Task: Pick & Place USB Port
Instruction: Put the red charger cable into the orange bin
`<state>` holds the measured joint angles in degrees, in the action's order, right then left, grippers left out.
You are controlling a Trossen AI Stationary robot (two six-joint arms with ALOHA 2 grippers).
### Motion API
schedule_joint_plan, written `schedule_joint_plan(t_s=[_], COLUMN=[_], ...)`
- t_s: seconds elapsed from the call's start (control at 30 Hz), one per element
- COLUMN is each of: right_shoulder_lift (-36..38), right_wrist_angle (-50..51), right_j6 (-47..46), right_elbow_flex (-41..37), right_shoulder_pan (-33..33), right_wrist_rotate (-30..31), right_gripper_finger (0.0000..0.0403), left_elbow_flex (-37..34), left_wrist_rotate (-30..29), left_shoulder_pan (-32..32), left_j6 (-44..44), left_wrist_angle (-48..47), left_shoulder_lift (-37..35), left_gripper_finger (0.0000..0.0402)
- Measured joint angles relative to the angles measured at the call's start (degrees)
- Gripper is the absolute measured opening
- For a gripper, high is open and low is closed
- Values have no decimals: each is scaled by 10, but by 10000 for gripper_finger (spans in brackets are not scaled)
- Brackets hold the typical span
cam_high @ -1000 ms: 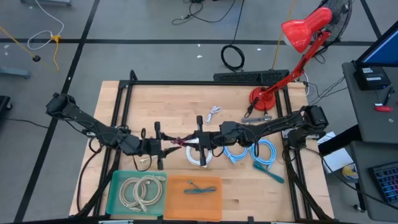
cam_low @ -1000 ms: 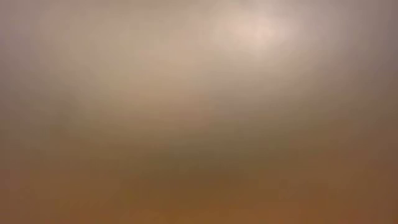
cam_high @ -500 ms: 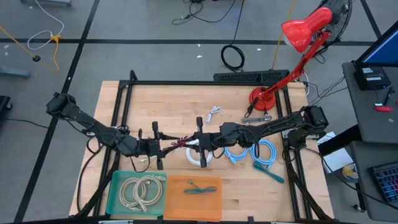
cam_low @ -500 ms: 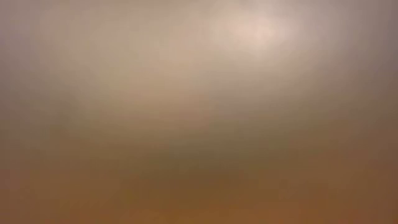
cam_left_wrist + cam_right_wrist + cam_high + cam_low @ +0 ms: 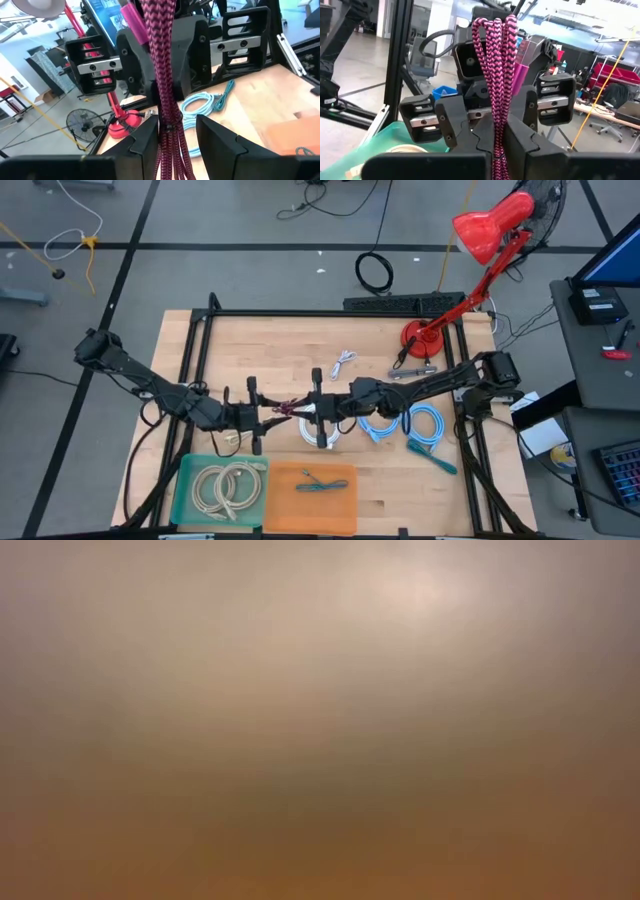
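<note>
Pink braided USB cable [image 5: 286, 409] hangs above the table's middle, pinched by the fully shut right gripper [image 5: 312, 411] and passing loosely between the half-parted fingers of the left gripper [image 5: 262, 417]. You should close the left gripper on it, then free the right one before carrying it toward the orange tray [image 5: 310, 484]. No writing is readable.

The pale wooden worktop [image 5: 260, 345] carries a green tray [image 5: 190, 498], an orange tray [image 5: 310, 500], light-blue coiled cables [image 5: 425, 423] and a red lamp base [image 5: 420, 338].
</note>
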<state>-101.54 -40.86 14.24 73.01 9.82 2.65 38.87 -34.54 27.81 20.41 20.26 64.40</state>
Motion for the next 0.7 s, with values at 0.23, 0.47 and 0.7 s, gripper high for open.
schedule_joint_plan(t_s=[0.23,0.47,0.7], right_shoulder_lift=[0,0,0], right_wrist_angle=[-5,-5,-2], right_j6=[2,4,2], right_elbow_flex=[0,0,0], right_shoulder_pan=[2,4,5], right_wrist_rotate=[0,0,-2], right_gripper_finger=[10,10,10], left_elbow_flex=[0,0,0], left_wrist_rotate=[0,1,10], left_shoulder_pan=[-4,-4,-4], left_j6=[-7,-10,-6], left_wrist_angle=[-9,-11,-15], left_shoulder_lift=[0,0,0], left_gripper_finger=[136,74,25])
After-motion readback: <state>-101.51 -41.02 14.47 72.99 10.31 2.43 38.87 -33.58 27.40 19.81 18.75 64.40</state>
